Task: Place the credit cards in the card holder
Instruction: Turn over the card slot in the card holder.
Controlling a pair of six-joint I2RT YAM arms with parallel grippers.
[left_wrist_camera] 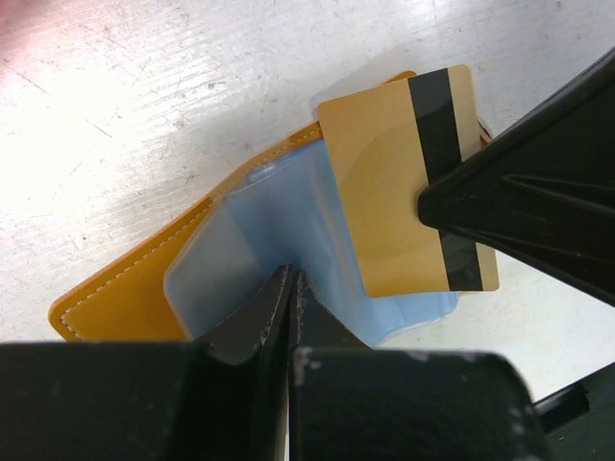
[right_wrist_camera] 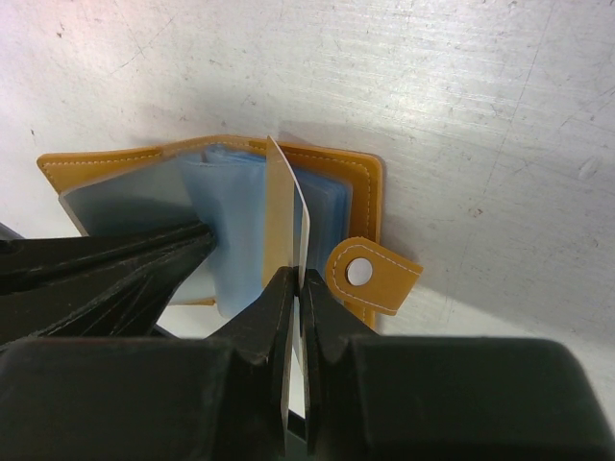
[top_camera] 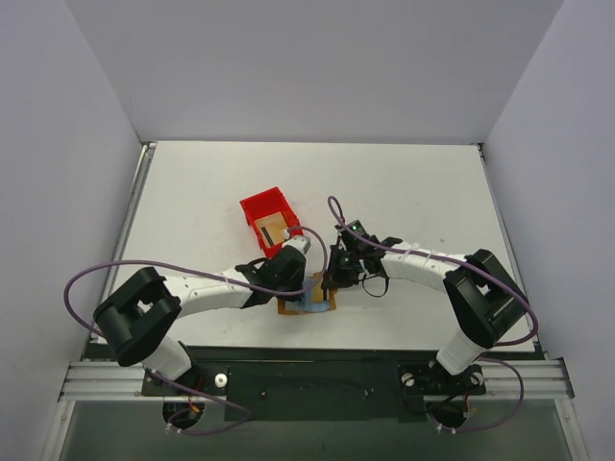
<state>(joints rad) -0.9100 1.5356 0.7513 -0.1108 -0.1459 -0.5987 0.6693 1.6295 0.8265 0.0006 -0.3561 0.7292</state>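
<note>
My left gripper (left_wrist_camera: 293, 288) is squeezed nearly shut. Its two black tips pinch one blue sleeve (left_wrist_camera: 221, 259) of the card holder (left_wrist_camera: 125, 298) and hold that thin see-through flap between them.

My right gripper (right_wrist_camera: 296, 283) is also squeezed shut, and it holds a credit card (left_wrist_camera: 384, 192). The card is gold with a black stripe down one side. From the right wrist camera I see the card on its thin edge, standing up between the two tips. Its far end is above the blue sleeves near the middle of the holder. It is not inside a pocket.

The card holder lies open and flat on the white table (top_camera: 404, 192), close to the front edge, between my two arms. Its orange cover faces down and the blue sleeves face up. A small orange tab (right_wrist_camera: 370, 274) with a round snap sticks out from one side.

A red bin (top_camera: 261, 206) sits on the table just behind the left gripper. A gold card with a black stripe lies in it.
</note>
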